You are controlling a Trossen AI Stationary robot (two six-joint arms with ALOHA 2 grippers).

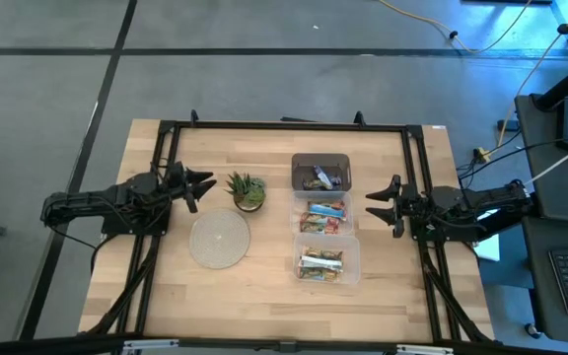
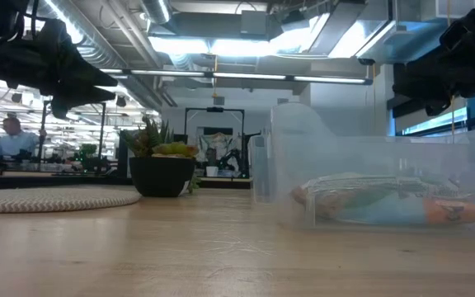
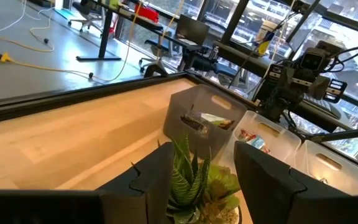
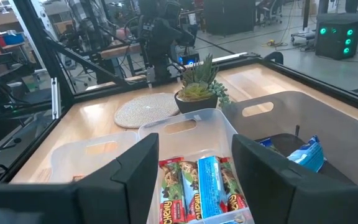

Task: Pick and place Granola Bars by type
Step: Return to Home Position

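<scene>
High view: small flat wrapped granola bars (image 1: 323,217) lie inside three bins set in a row on the light wooden table (image 1: 245,296): a dark grey bin (image 1: 320,159), a middle clear plastic bin (image 1: 298,216) and an end clear plastic bin (image 1: 355,264). A small green potted plant (image 1: 248,190) and a round pale woven mat (image 1: 219,240) stand near them. The left gripper (image 1: 203,187) beside the plant and the right gripper (image 1: 372,203) beside the middle bin both hover with jaws released and empty.
</scene>
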